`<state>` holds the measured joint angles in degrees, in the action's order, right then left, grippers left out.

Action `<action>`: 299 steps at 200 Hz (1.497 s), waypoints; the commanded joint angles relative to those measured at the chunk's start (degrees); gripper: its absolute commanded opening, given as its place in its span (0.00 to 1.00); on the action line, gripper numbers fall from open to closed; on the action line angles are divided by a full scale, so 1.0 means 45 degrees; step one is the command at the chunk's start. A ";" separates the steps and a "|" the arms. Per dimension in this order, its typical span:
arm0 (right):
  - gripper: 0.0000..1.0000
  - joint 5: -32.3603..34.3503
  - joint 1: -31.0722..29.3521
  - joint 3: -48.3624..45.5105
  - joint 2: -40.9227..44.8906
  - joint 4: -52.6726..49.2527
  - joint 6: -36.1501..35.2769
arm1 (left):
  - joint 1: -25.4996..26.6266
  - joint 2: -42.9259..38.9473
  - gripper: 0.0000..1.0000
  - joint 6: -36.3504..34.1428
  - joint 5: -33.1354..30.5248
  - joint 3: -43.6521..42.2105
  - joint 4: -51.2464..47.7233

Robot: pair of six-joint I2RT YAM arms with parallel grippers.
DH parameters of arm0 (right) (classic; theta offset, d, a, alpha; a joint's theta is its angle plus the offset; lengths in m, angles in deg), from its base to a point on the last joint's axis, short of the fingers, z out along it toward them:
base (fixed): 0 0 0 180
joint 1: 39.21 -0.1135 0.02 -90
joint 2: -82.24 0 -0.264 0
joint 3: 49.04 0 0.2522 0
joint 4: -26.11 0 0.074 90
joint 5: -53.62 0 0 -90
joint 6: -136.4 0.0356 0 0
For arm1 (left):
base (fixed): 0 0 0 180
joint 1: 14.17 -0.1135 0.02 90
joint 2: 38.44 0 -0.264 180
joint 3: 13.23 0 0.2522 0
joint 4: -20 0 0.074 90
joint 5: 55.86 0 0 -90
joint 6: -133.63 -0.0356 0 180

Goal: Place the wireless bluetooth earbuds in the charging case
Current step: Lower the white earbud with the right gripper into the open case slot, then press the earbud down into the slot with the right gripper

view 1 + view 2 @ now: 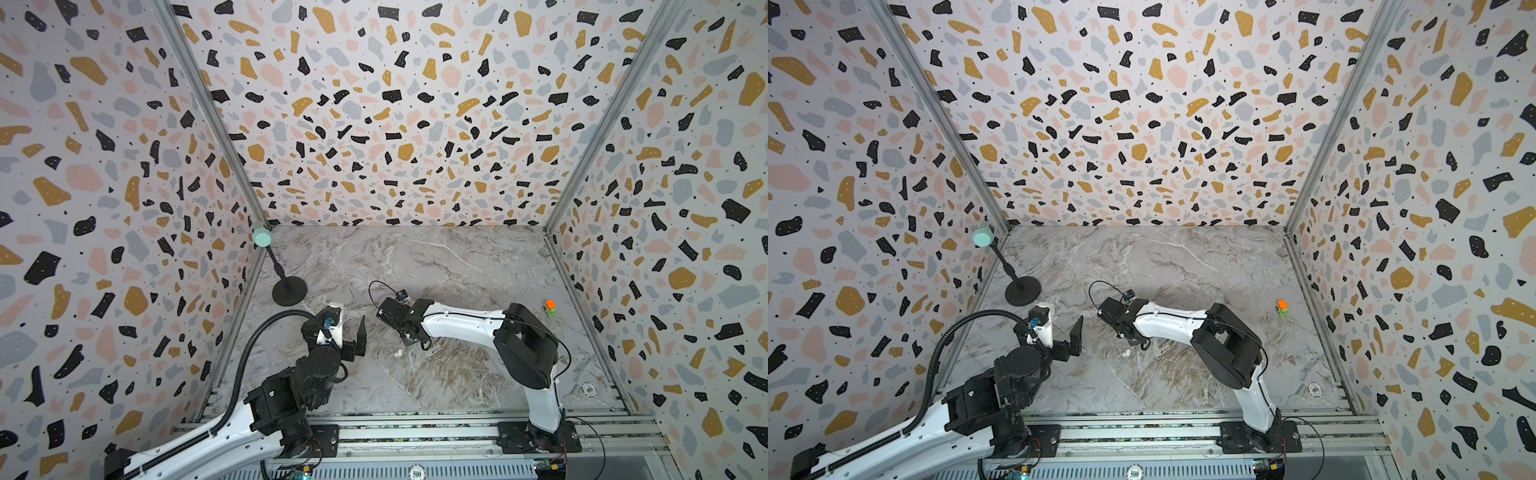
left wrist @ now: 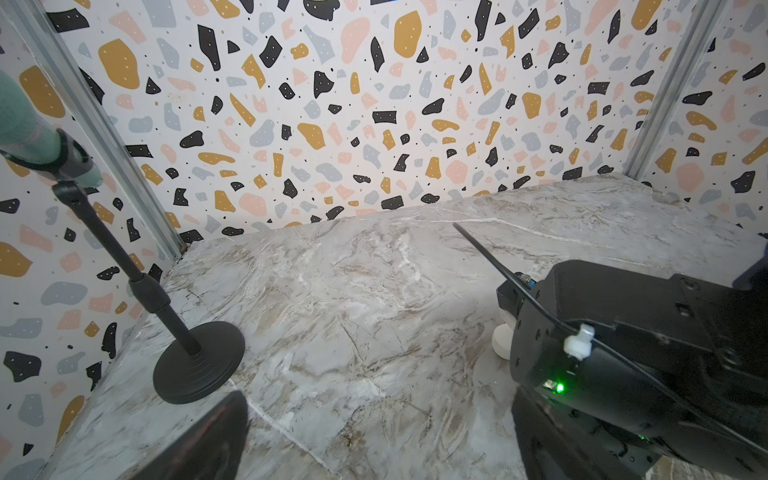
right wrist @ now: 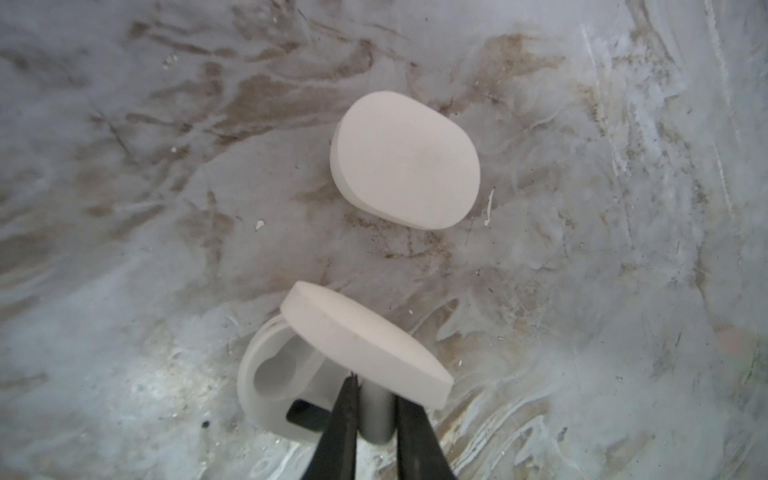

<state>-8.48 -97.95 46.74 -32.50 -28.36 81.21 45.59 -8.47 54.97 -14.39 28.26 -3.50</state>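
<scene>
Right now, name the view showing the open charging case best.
Right wrist view: open charging case sits close, lid raised. Both top views hide it under the right arm. Left wrist view: unclear white sliver.

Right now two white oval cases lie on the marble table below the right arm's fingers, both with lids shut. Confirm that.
Wrong on one point: only one is shut. The farther case lies closed on the marble table, but the case nearest the fingers stands open, its lid raised. The right wrist view shows it.
</scene>
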 commanded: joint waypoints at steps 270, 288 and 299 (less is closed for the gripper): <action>0.24 0.0499 -0.0276 0.0153 -0.0056 -0.0630 0.0064 | -0.0098 0.0135 1.00 0.0007 -0.0060 -0.0029 0.0531; 0.24 0.0511 -0.0272 0.0152 -0.0043 -0.0680 0.0058 | -0.0096 0.0135 1.00 0.0014 -0.0074 -0.0028 0.0528; 0.24 0.0509 -0.0275 0.0145 -0.0023 -0.0706 0.0058 | -0.0083 0.0135 1.00 0.0012 -0.0067 -0.0028 0.0523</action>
<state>-7.32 -98.91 46.74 -33.35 -29.49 81.21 45.51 -7.83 54.97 -14.39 28.26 -3.13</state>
